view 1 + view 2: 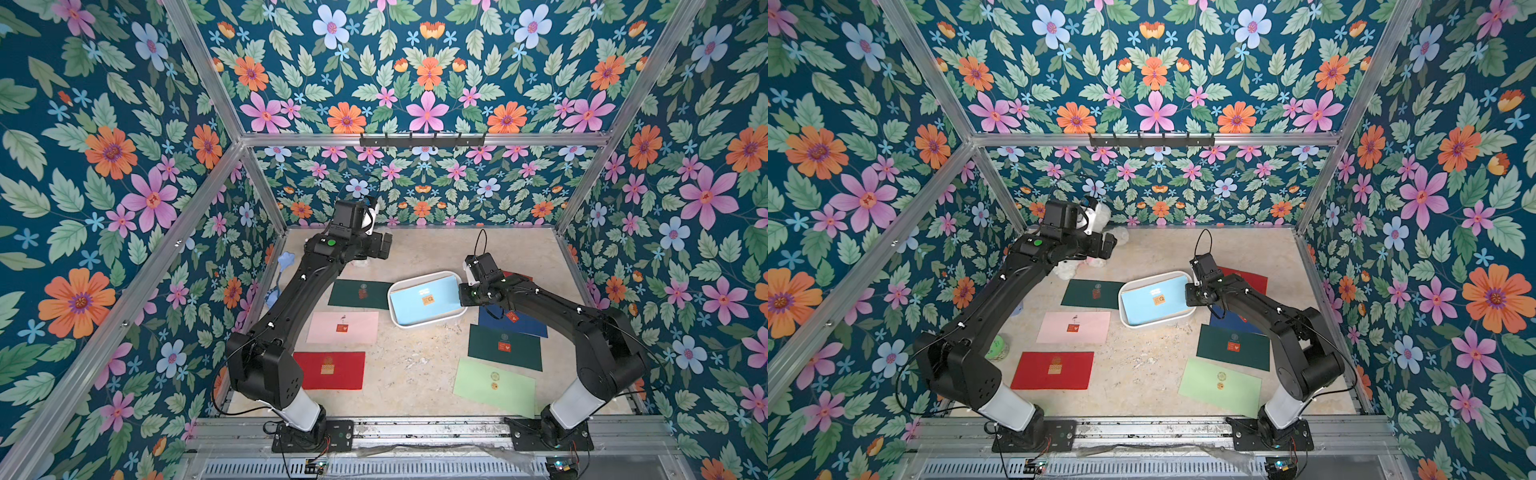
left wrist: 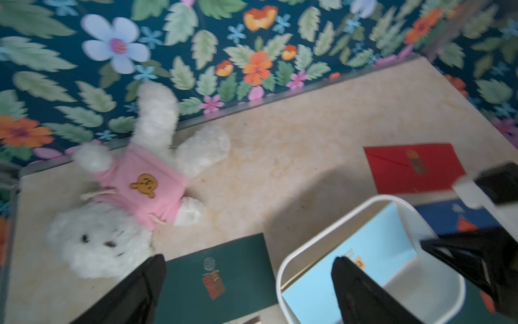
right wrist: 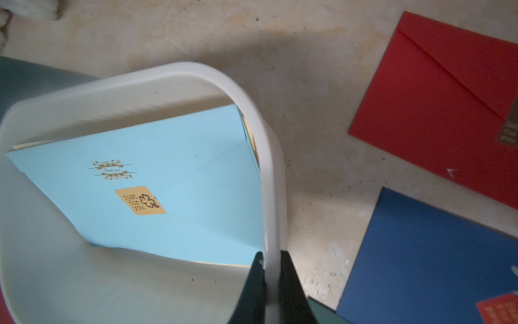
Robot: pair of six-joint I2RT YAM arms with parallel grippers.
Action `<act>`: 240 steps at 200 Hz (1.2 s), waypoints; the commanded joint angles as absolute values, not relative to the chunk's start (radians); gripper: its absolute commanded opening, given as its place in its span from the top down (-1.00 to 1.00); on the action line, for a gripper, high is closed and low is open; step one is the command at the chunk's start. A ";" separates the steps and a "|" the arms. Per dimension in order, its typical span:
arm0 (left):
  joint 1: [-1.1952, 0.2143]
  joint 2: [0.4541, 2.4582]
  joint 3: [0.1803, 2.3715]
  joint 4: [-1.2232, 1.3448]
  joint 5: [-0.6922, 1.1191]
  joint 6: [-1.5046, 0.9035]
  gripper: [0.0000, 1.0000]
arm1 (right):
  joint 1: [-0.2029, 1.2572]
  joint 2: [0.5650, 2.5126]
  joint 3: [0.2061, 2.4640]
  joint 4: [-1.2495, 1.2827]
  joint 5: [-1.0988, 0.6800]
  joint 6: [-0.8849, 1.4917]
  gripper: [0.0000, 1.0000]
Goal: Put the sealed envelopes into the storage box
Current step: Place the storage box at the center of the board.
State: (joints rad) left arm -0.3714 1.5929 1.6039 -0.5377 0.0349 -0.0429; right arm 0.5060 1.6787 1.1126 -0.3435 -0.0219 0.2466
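1. A light blue envelope (image 3: 182,168) was seen inside the storage box (image 3: 273,174) on the bench (image 3: 322,140).
2. Its right rim was clamped by the right jaws.
3. The left jaws were spread wide, empty.

Evenly and brightly lit from above in both top views, sharp, bowed toward the edges. Dimmer from both wrists. Motion-smeared across the plush bear (image 2: 112,213); softly shadowed on the table (image 2: 297,185) beside the storage box (image 2: 420,286).
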 commanded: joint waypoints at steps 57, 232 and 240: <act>-0.343 1.606 1.578 -0.557 -0.154 -0.160 -0.99 | 0.491 1.764 1.171 -0.298 0.039 0.397 1.00; -0.339 1.492 1.152 -0.667 -0.092 -0.343 -0.99 | 0.425 1.897 1.313 -0.332 0.024 0.367 0.62; -0.337 1.486 1.135 -0.670 -0.100 -0.345 -0.99 | 0.424 1.891 1.312 -0.332 0.022 0.364 0.54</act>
State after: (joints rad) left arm -0.3397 1.5078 1.1744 -0.6502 -0.1024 -0.3180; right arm 0.4240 1.8999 1.3037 -0.3199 0.0189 0.3901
